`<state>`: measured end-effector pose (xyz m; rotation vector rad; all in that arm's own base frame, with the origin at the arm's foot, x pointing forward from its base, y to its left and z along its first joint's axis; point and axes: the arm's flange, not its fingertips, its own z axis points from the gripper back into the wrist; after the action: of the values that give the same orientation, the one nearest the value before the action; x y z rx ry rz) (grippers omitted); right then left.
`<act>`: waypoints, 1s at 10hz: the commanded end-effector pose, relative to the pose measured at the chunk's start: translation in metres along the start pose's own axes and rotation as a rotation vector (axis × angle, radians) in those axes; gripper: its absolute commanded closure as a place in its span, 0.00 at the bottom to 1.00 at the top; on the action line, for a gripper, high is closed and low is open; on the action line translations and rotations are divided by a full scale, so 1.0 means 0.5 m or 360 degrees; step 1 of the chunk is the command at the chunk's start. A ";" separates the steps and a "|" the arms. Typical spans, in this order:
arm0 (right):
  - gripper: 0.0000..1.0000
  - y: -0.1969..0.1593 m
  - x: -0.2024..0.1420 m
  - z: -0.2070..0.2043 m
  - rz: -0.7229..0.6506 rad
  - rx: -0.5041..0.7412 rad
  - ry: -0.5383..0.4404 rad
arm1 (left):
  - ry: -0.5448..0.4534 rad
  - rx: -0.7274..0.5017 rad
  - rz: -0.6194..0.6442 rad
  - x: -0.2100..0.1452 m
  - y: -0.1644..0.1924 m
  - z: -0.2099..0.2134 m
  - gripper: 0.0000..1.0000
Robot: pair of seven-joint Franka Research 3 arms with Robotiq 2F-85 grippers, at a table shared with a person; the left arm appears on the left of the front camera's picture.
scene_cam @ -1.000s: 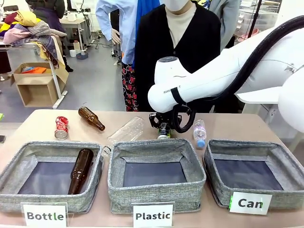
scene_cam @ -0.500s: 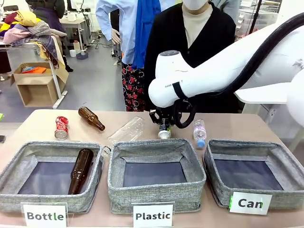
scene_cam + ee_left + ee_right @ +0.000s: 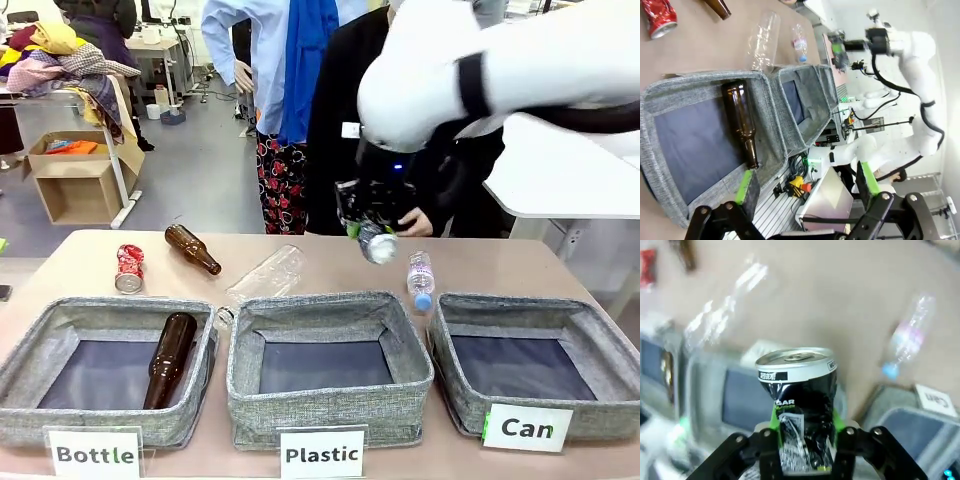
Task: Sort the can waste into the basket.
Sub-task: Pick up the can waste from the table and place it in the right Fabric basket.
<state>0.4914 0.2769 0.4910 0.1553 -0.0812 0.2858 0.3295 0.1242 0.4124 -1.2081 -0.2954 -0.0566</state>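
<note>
My right gripper (image 3: pixel 372 228) is shut on the slim black can (image 3: pixel 377 243) and holds it tilted in the air above the table's far middle. In the right wrist view the black can (image 3: pixel 800 395), silver top up, sits squeezed between the green pads of that gripper (image 3: pixel 802 432). The crushed red can (image 3: pixel 129 268) lies at the table's far left, also visible as the red can (image 3: pixel 660 17). The grey basket (image 3: pixel 600 405) with the "Can" card stands at the front right, its dark floor bare. My left gripper (image 3: pixel 805 182) hangs open beside the left bin.
The "Plastic" bin (image 3: pixel 330 405) stands in the middle and the "Bottle" bin (image 3: pixel 25 420) at the left holds a brown bottle (image 3: pixel 170 358). Another brown bottle (image 3: pixel 192 248), a clear plastic bottle (image 3: pixel 265 275) and a small water bottle (image 3: pixel 420 278) lie behind the bins. A person stands at the far side.
My right gripper closed on the black can, lifted it off the table behind the middle bin and carried it up and slightly right. The left arm stayed still.
</note>
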 end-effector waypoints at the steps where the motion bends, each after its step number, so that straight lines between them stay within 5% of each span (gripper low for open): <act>1: 1.00 -0.064 -0.119 0.036 0.0390 0.0050 0.0286 | -0.0017 -0.0031 0.0007 0.003 -0.006 0.001 0.00; 3: 1.00 -0.135 -0.229 0.050 0.0806 0.0023 0.0401 | -0.0017 -0.0031 0.0007 0.003 -0.006 0.001 0.00; 6: 1.00 -0.286 -0.353 0.018 0.1268 -0.0130 0.0215 | -0.0017 -0.0031 0.0007 0.003 -0.006 0.001 0.00; 10: 1.00 -0.387 -0.375 -0.002 0.1330 -0.0047 0.0021 | -0.0017 -0.0031 0.0007 0.003 -0.006 0.001 0.00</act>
<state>0.3642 0.0371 0.4498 0.0510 -0.1019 1.0809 0.3294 0.1244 0.4123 -1.2090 -0.2958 -0.0561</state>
